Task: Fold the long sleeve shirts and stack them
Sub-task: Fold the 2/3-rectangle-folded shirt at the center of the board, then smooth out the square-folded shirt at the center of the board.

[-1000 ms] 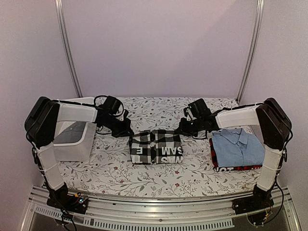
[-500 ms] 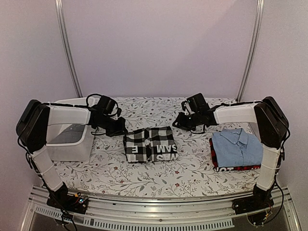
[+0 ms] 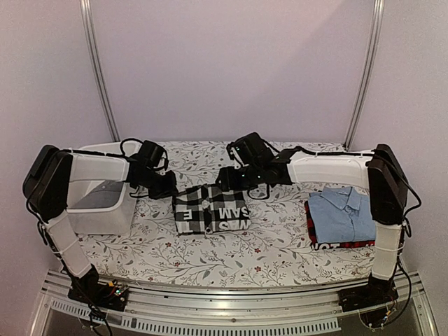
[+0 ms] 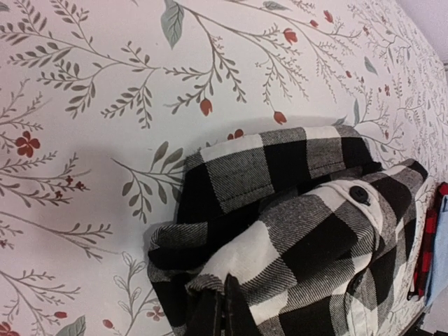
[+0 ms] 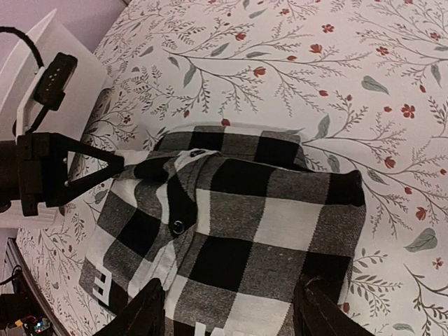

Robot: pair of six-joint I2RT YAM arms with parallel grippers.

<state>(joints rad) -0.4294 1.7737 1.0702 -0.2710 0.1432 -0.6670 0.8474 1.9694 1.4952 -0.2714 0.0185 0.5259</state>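
White block letters on the checked shirt [image 3: 210, 210] read "SAM" and "E"; the white print along the red-and-black shirt [image 3: 309, 225] is too small to read.

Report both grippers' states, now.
Left gripper: shut, pinching a fold of the black-and-white checked shirt.
Right gripper: open, holding nothing, fingers spread above the same shirt.

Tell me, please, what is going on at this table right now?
The robot is handling the black-and-white checked shirt, which lies folded mid-table. The left gripper is shut on its left edge, while the right gripper is open just above it. To the right, a folded light blue shirt sits on a red-and-black shirt.
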